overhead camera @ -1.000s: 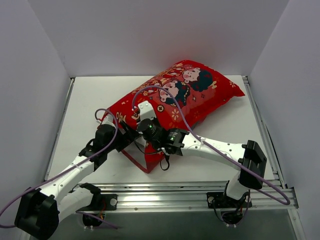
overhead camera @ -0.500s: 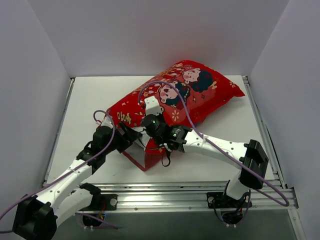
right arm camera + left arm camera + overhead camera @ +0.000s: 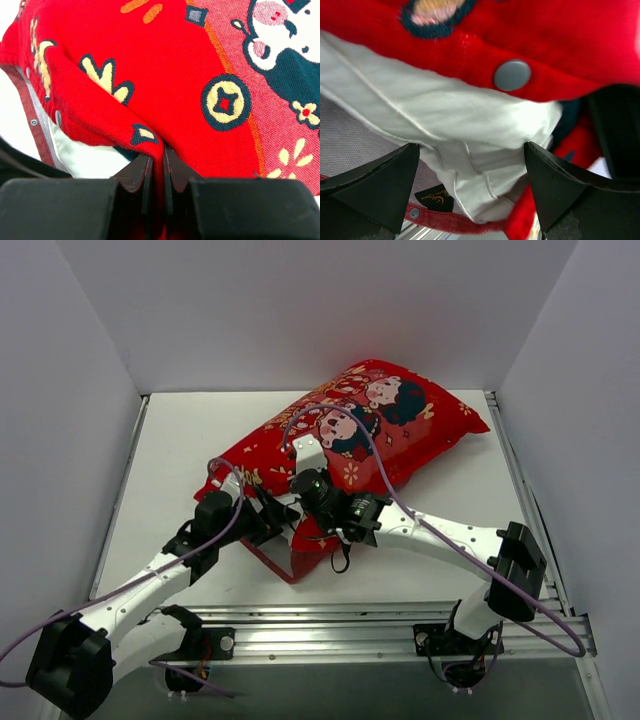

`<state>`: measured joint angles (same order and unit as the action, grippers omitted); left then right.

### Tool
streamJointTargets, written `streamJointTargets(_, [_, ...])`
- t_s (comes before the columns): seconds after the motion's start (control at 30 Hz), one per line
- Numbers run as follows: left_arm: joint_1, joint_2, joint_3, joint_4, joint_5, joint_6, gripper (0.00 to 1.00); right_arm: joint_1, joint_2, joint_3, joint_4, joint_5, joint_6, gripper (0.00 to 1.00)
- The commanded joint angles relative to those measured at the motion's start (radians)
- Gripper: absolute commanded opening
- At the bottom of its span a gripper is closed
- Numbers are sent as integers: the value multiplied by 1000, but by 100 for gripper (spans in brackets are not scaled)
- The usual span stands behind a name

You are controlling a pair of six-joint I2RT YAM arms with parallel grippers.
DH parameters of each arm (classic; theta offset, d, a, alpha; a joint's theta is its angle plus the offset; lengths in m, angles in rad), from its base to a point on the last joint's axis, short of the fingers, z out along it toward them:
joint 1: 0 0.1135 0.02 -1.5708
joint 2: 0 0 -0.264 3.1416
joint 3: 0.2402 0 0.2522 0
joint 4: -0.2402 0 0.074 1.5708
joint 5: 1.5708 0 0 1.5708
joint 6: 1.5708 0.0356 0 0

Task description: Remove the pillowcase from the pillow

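One change: the right end effector (image 3: 155,152) has just pinched shut on a red fold at the open end of the pillowcase (image 3: 400,430) on the desk (image 3: 180,440). The left end effector (image 3: 472,147) gapes wide around a white corner of the pillow (image 3: 420,115), holding nothing. Pulling has to wait for the left to grip.

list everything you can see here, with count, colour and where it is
pillowcase: one, bright red with cartoon children and gold motifs, lying diagonally across the table, on the pillow
pillow: one, plain white, inside the pillowcase, a corner showing at the open near end
snap fasteners: a few, grey, along the pillowcase's open edge
label: one, black with gold print, at the open edge
table: one, white, between white walls
rails: silver, along the near edge
left pincer: one, black, open, fingers either side of the exposed pillow corner
right pincer: one, black, shut on a pillowcase fold
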<state>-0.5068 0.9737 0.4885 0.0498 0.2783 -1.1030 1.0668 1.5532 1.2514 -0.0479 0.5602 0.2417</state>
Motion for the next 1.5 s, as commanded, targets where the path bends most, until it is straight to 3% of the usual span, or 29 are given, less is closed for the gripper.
streamJointTargets(0.0, [-54,55,15,156,48,5,94,-13,-61,-10,32,3,-4,0])
streamJointTargets(0.23, [-128,140,18,262,44,-11,94,-15,-74,-38,39,-11,8,0])
streamJointTargets(0.33, [-154,178,12,315,18,-21,99,-16,-81,-53,39,-17,19,0])
streamJointTargets(0.43, [-162,223,12,372,19,-38,53,-21,-85,-73,68,3,33,0])
streamJointTargets(0.47, [-164,227,15,380,25,-52,18,-25,-88,-79,66,12,39,0])
streamJointTargets(0.5, [-164,229,21,384,32,-55,3,-30,-93,-95,62,23,42,0])
streamJointTargets(0.67, [-164,128,139,190,10,12,2,-144,-151,-188,56,110,96,0])
streamJointTargets(0.8, [-159,-25,266,-124,-71,84,2,-288,-237,-273,52,115,162,0])
streamJointTargets(0.9, [-150,-99,332,-235,-106,103,2,-417,-277,-313,17,115,194,0])
streamJointTargets(1.07, [-124,-136,423,-369,-27,120,2,-573,-292,-323,-13,121,225,0])
streamJointTargets(1.17, [-101,-194,504,-516,-120,179,2,-652,-295,-311,-68,127,264,0])
streamJointTargets(1.27, [-98,-217,571,-608,-246,227,2,-694,-311,-307,-79,-27,256,0])
streamJointTargets(1.47, [-108,-78,616,-490,-130,215,2,-648,-364,-296,-44,-454,238,1])
